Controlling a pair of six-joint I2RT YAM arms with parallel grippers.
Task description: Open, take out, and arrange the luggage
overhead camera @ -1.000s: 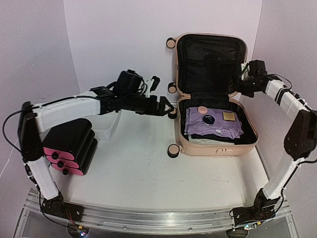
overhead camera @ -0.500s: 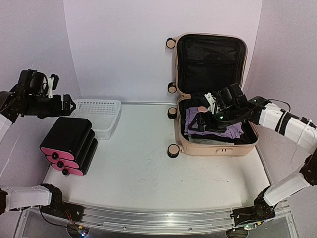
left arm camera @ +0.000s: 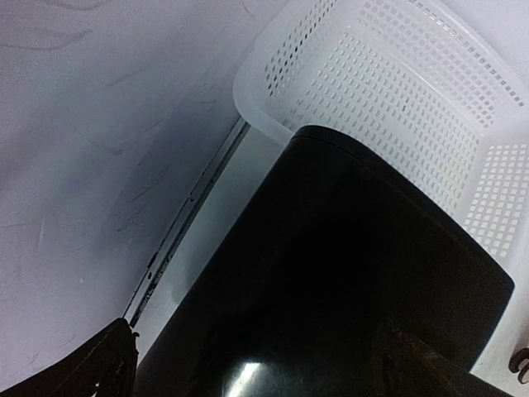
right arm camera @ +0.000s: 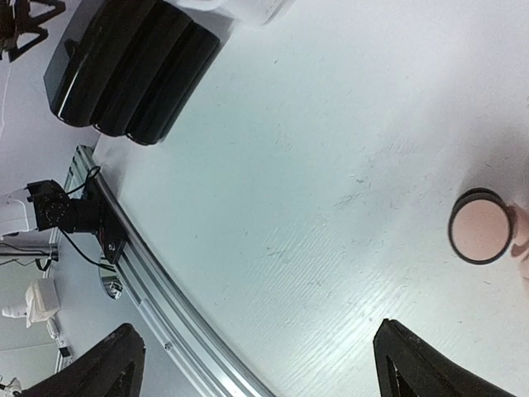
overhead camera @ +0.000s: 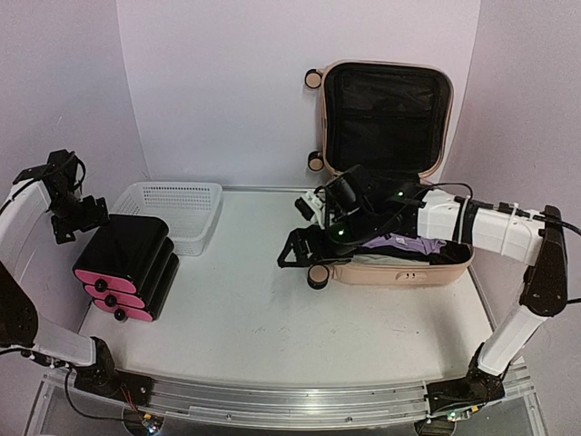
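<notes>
One luggage (overhead camera: 390, 271), one white mesh basket (overhead camera: 177, 204), one black drawer box (overhead camera: 127, 259)

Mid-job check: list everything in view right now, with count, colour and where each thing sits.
suitcase: one, beige-pink, open, right rear of the table, lid upright at the wall
clothes: purple piece showing, count unclear, inside the suitcase
basket: one, white mesh, left rear
drawer box: one, black with three pink fronts, front-left of the basket
table: one, white
left claw: black, open, far left beside the drawer box
right claw: black, open, empty, above the table just left of the suitcase
</notes>
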